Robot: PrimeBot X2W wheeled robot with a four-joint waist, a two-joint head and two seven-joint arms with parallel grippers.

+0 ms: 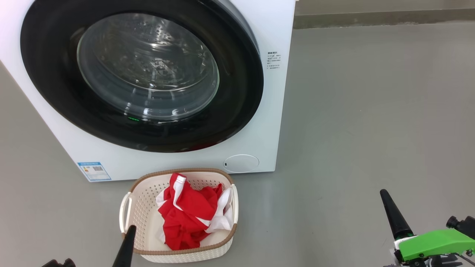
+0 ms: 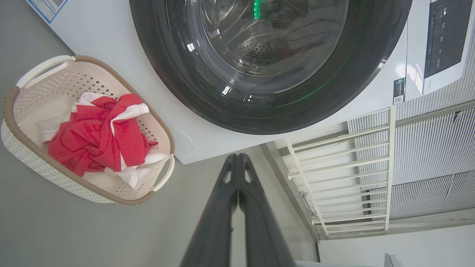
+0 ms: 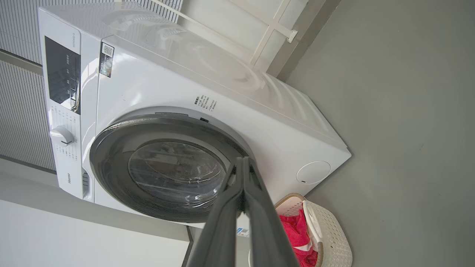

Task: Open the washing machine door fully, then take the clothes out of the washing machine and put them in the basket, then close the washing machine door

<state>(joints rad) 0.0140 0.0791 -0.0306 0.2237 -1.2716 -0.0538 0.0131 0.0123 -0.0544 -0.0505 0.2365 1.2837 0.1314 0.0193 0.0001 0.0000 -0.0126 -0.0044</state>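
The washing machine [image 1: 267, 122] stands white and boxy ahead of me, and its door [image 1: 52, 85], black-rimmed with a clear glass bowl, lies flush against the front. On the floor before it sits the cream basket [image 1: 143, 222] with the red and white clothes [image 1: 187, 213] heaped inside. My left gripper [image 1: 130, 230] is shut and empty, its tip just over the basket's near-left rim. My right gripper [image 1: 384, 194] is shut and empty too, held well above the bare floor to the right. The wrist views show each pair of fingers [image 2: 237, 163] [image 3: 243, 163] pressed together, with the door [image 2: 163, 74] [image 3: 111, 163] and basket [image 2: 22, 141] [image 3: 334, 237] beyond.
Grey floor [image 1: 371, 111] spreads wide to the right of the machine. A white railing [image 2: 352, 167] and ribbed wall panels stand behind it. The control panel [image 3: 61, 78] and a dial [image 3: 63, 135] sit at the machine's top front. A round flap [image 1: 241, 163] and a blue label [image 1: 94, 171] are low down.
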